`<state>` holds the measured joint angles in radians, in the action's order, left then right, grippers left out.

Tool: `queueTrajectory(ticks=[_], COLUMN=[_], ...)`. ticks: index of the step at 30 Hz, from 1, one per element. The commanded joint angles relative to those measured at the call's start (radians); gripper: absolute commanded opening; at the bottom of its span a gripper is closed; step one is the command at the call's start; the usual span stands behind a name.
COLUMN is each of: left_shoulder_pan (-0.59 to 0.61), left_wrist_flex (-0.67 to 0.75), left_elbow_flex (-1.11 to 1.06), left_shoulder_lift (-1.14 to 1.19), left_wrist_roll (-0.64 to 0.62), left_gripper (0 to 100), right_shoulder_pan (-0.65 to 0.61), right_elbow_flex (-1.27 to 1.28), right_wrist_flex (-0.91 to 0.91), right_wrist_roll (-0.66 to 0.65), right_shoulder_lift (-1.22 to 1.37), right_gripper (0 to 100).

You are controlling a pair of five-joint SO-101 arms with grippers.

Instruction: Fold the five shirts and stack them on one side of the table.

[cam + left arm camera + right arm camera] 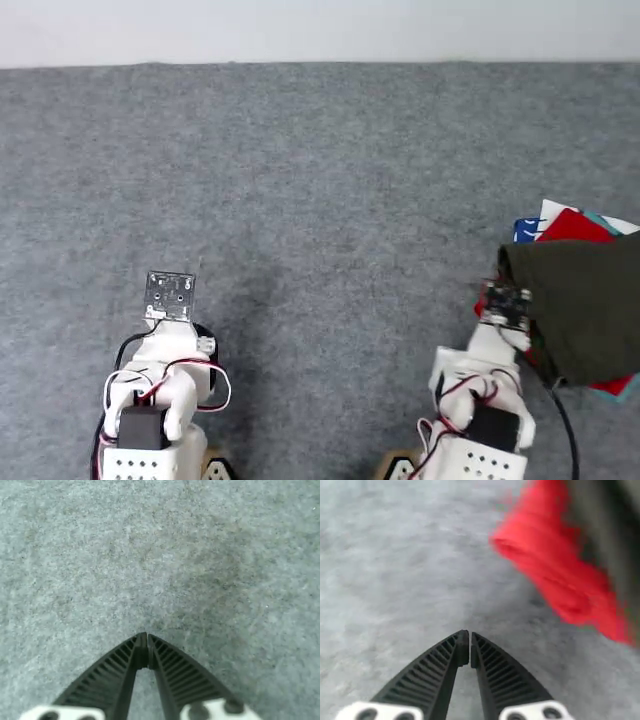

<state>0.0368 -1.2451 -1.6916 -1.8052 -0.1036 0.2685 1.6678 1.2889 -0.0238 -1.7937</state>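
A stack of folded shirts lies at the table's right edge, with a dark olive shirt (585,305) on top. A red shirt (572,226) and blue, white and teal layers (527,228) peek out beneath it. The right arm (485,385) sits just left of the stack. Its gripper (469,647) is shut and holds nothing, hovering over the grey mat beside the red shirt (560,575). The left arm (165,370) rests at the front left. The left gripper (147,650) is shut over bare mat, far from the stack.
A grey felt mat (320,200) covers the whole table, with open surface across the middle and left. A white wall strip (320,30) runs along the far edge. A black cable (568,425) trails by the right arm's base.
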Motion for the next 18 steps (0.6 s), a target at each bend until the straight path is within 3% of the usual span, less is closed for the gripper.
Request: queueTrajectory(ticks=[1,18], left_shoulder_pan=[-0.003,-0.006], left_wrist_flex=[-0.003,-0.003], left_elbow_flex=[0.008,0.008], left_shoulder_lift=[-0.011,-0.011], left_wrist_roll=[0.002,0.000], left_gripper=[1,1], right_shoulder_pan=[0.134,0.185], right_elbow_flex=[0.017,0.017], right_wrist_flex=[0.008,0.008], right_wrist_roll=[-0.005,-0.006], right_shoulder_lift=[-0.002,-0.002], right_gripper=[0.9,0.9])
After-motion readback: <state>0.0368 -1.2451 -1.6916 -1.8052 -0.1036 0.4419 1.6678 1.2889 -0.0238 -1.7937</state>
